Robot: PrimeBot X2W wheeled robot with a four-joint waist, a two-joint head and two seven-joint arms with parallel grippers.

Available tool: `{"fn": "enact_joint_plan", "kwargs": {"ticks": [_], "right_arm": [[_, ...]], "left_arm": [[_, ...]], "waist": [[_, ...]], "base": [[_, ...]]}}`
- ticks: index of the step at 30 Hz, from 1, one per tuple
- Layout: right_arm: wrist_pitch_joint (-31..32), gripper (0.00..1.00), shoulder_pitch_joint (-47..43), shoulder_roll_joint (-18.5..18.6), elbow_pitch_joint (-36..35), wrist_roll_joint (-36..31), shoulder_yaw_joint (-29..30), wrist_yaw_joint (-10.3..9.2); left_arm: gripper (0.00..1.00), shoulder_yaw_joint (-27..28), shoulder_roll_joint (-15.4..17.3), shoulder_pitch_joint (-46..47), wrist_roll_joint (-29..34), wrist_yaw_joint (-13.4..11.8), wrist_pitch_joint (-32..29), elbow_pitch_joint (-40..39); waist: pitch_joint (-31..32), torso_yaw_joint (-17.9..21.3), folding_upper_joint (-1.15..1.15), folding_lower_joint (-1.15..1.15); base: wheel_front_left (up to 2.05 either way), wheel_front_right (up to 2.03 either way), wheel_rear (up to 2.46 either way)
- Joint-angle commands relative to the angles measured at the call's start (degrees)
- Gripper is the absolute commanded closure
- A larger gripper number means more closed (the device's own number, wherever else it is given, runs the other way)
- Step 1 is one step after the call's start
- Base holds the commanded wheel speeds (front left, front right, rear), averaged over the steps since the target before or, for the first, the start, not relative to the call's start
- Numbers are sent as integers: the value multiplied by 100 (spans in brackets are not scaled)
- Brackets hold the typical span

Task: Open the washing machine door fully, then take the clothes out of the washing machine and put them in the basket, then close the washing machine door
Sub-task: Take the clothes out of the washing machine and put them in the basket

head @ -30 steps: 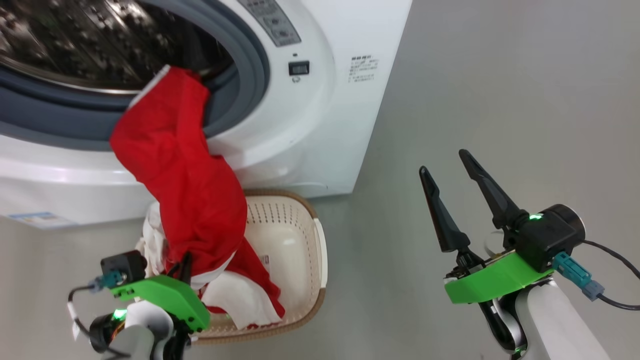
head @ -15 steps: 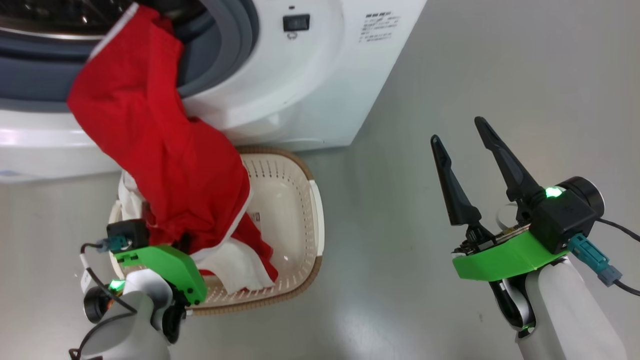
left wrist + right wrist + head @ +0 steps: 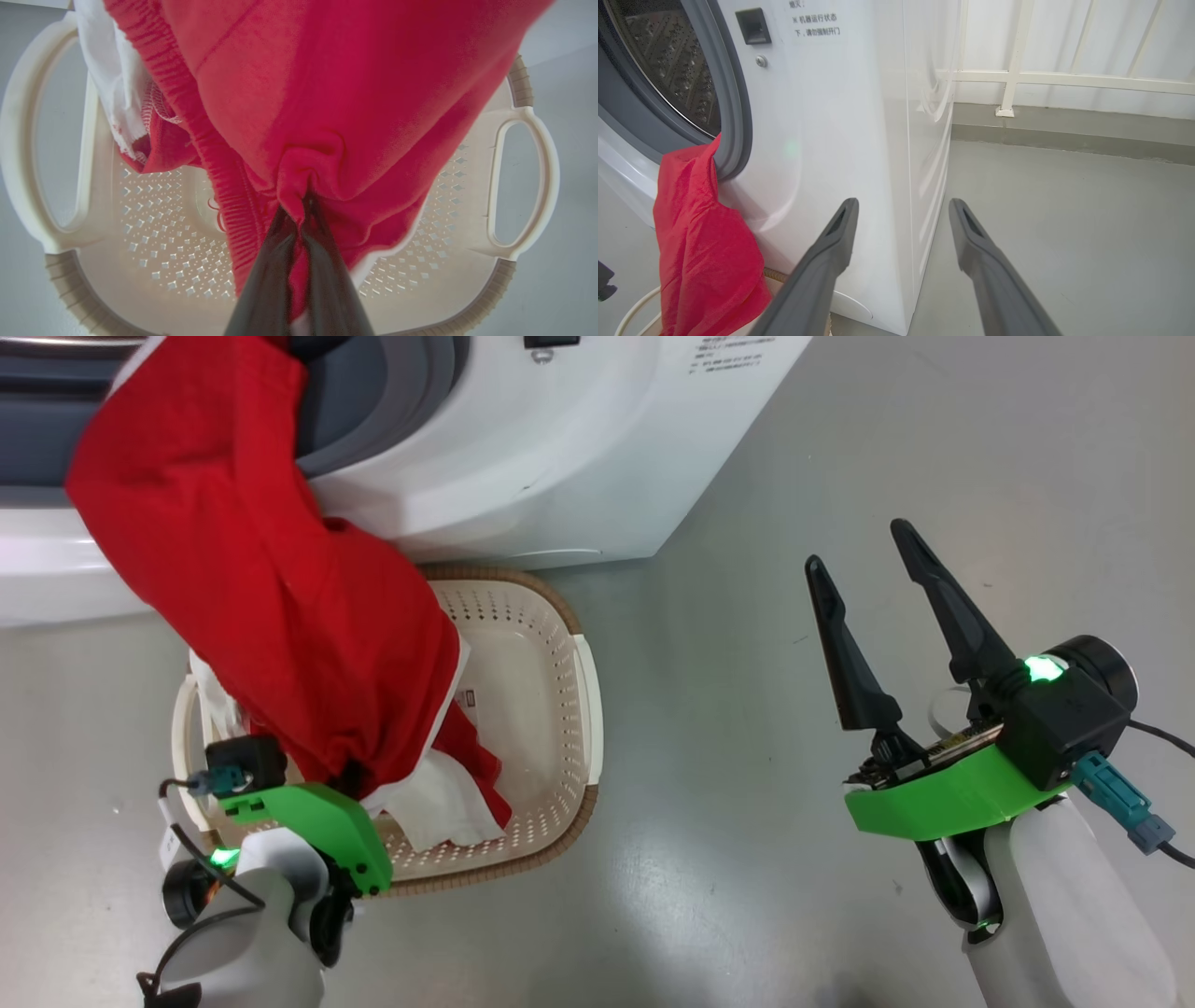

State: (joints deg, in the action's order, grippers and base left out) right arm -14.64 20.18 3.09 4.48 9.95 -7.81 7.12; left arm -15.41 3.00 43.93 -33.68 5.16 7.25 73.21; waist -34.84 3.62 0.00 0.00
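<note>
My left gripper was clamped on a fold of the clothes, which ran from the mouth of the washing machine down into the basket, white folds seemingly resting on its bottom. My right gripper hung with fingers apart, empty, over the floor.

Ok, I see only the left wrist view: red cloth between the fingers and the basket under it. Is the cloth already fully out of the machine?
Observer: No. In the head view the clothes stretch from the left gripper up to the washing machine, and their upper end lies over the grey ring of the opening.
Operator: And does the right gripper hold anything?
Observer: Nothing. The right gripper is open and hangs above the bare floor, off to the side of the machine.
</note>
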Motion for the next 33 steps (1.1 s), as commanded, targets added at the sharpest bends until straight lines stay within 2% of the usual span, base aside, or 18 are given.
{"fn": "enact_joint_plan", "kwargs": {"ticks": [1, 11, 12, 13, 14, 26, 30, 33], "right_arm": [[-36, 0, -8, -22, -162, -43, -105, 36], [-36, 0, 69, -22, -171, -41, -113, 36], [-36, 0, 70, -22, -168, -37, -116, 36], [-36, 0, 69, -22, -165, -32, -116, 36], [-36, 0, 67, -22, -161, -27, -114, 36], [-36, 0, 34, -22, -122, 1, -110, 36], [-36, 0, -21, -22, -127, -17, -89, 36], [-36, 0, -52, -22, -126, -25, -88, 36]], "left_arm": [[100, 82, 164, -3, -10, 30, 61, -10], [100, 42, 160, 58, -48, -21, 141, 48], [63, 40, 160, 65, -48, -35, 202, 50], [15, 35, 158, 71, -49, -39, 240, 52], [0, 35, 156, 77, -56, -43, 277, 54], [0, 6, 182, 103, -87, 117, 725, -111], [0, 55, 352, -35, 34, 123, 770, -598], [0, 231, 471, -276, 192, 12, 773, -1244]], "waist": [[-24, -5, 0, 0], [-146, -14, 0, 0], [-147, -15, 0, 0], [-145, -18, 0, 0], [-141, -21, 0, 0], [-8, -141, 0, 0], [54, -194, 0, 0], [93, -229, 0, 0]], "base": [[0, 0, 0], [0, 0, 0], [0, 0, 0], [0, 0, 0], [0, 0, 0], [0, 0, 0], [0, 0, 0], [0, 0, 0]]}}
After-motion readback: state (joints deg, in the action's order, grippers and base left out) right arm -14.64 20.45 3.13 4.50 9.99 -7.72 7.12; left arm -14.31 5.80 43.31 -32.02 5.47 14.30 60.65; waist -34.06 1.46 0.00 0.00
